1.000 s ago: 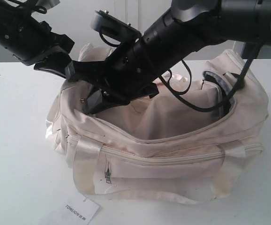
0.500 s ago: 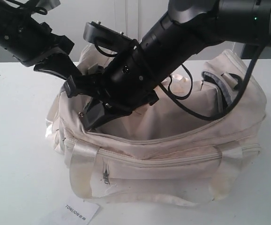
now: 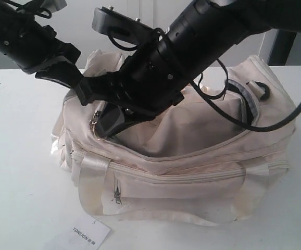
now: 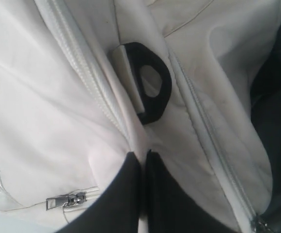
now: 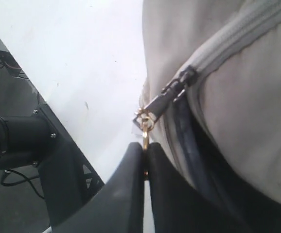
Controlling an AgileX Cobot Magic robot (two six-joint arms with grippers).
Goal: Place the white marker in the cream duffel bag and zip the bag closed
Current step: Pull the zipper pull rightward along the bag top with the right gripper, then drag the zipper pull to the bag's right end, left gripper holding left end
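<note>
Cream fabric duffel bag (image 3: 192, 177) sits on the white table (image 3: 20, 172), top zipper (image 3: 202, 151) gaping | your left gripper (image 4: 144, 155) pinches a fold of its cloth beside the black D-ring (image 4: 152, 82) | your right gripper (image 5: 145, 145) — stretched across — nips the gold zipper-pull ring (image 5: 145, 127), jaws pressed together.

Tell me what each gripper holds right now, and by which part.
Right gripper: the zipper pull of the cream duffel bag, by its gold ring. Left gripper: a fold of bag fabric beside the black D-ring.
</note>
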